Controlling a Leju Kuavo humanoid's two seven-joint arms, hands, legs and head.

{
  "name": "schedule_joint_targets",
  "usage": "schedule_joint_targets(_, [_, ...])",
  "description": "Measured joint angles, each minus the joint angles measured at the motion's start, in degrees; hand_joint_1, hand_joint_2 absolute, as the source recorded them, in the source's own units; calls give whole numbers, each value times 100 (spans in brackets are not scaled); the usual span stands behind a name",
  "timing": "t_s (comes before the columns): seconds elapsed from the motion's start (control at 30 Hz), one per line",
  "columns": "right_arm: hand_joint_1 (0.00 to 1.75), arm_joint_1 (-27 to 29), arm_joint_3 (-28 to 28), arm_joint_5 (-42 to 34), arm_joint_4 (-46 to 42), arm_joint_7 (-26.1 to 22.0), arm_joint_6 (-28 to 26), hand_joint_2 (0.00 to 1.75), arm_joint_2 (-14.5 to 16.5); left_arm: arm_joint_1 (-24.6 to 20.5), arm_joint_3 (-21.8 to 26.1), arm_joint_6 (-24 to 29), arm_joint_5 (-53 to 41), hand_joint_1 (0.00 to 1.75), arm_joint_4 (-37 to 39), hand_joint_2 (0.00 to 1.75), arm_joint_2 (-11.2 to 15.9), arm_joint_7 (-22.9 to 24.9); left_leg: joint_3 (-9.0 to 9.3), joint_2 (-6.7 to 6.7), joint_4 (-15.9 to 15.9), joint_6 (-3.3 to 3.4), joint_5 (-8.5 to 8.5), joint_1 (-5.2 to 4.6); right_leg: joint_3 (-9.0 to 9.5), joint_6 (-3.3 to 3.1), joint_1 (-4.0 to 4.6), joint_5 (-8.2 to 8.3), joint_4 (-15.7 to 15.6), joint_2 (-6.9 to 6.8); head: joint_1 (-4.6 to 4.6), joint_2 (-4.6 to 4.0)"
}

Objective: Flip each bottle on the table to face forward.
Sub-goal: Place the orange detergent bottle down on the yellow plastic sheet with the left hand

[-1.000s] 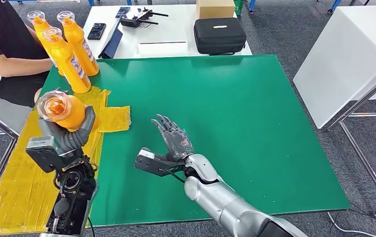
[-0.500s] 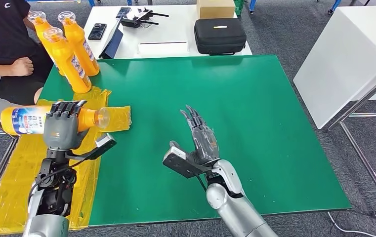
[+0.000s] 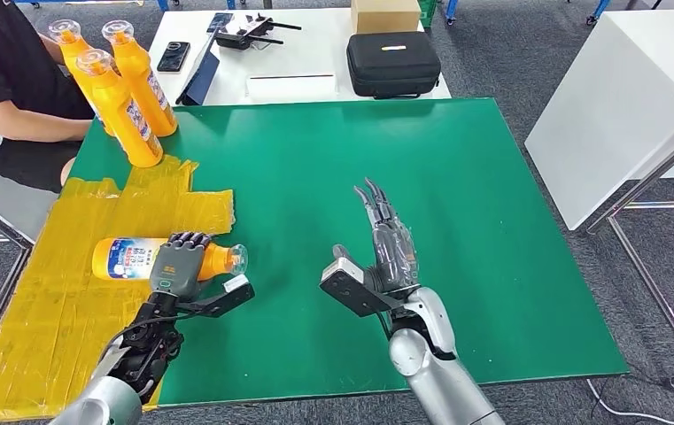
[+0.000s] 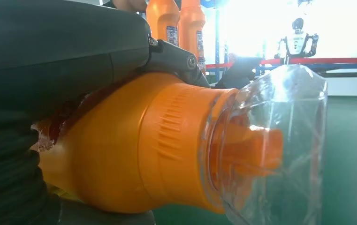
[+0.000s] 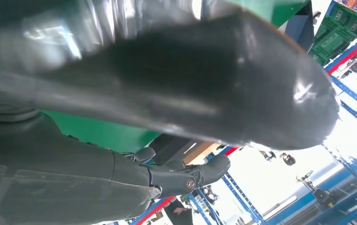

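The green-topped counter [image 3: 457, 221] carries a patch of yellow tape sheeting [image 3: 50, 292] along its left edge. Near its far left corner stand three upright orange plastic bottles [image 3: 125, 97]. A fourth orange bottle with a clear cap and blue-white label [image 3: 138, 258] is held just above the sheeting by the left edge, long axis running left to right, cap toward the counter's middle. The left hand [image 3: 178, 264] wraps over its neck end from the near side. The right hand [image 3: 391, 243], fingers straight and apart, holds nothing, well apart to the right. Half a second ago the bottle was held higher; it is now just above the sheeting.
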Motion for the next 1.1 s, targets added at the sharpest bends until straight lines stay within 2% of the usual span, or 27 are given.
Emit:
schedule_joint_targets(0.27, [0,25,-28,0,-34,0,22,0,-7,-215,-156,7,141,175,404,175,34,-61,1,-5,0,-7,9,1,1,-1,0,-1,10,-2,0,0])
schedule_joint_targets(0.3, [0,25,-29,-1,-35,0,28,0,-8,-242,-168,-9,225,131,472,175,38,-121,1,-6,0,-7,10,1,2,-1,0,-1,10,-3,-1,0])
schedule_joint_targets(0.4, [0,25,-33,-18,-34,-9,46,0,-12,-331,-176,-126,535,0,681,44,42,-313,2,-14,-1,-8,13,0,6,-1,0,0,10,-9,0,0])
schedule_joint_targets(0.43, [0,23,-36,-36,-32,-21,50,0,-13,-368,-176,-202,621,0,739,0,42,-316,3,-19,-1,-9,14,0,8,-1,0,0,10,-13,0,0])
schedule_joint_targets(0.6, [0,-7,-60,-165,34,-125,61,0,-14,-505,-170,-589,981,0,931,0,42,-187,8,-32,-1,-11,17,1,19,-2,0,-1,12,-26,0,0])
schedule_joint_targets(0.87, [0,-43,-72,-293,245,-188,28,0,-48,-538,-203,-619,1539,0,959,0,46,-241,9,-31,-1,-8,22,1,18,-4,0,2,13,-27,-1,0])
schedule_joint_targets(1.0, [0,-33,-79,-254,275,-165,26,0,-58,-533,-204,-597,2109,0,897,0,57,-528,9,-30,-1,-8,22,1,15,-5,1,2,15,-27,0,0])
schedule_joint_targets(1.1, [0,2,-110,-228,275,-120,29,0,-60,-474,-163,-599,2931,0,700,0,61,-1039,7,-29,-1,-9,22,1,11,-8,1,4,16,-26,1,0])
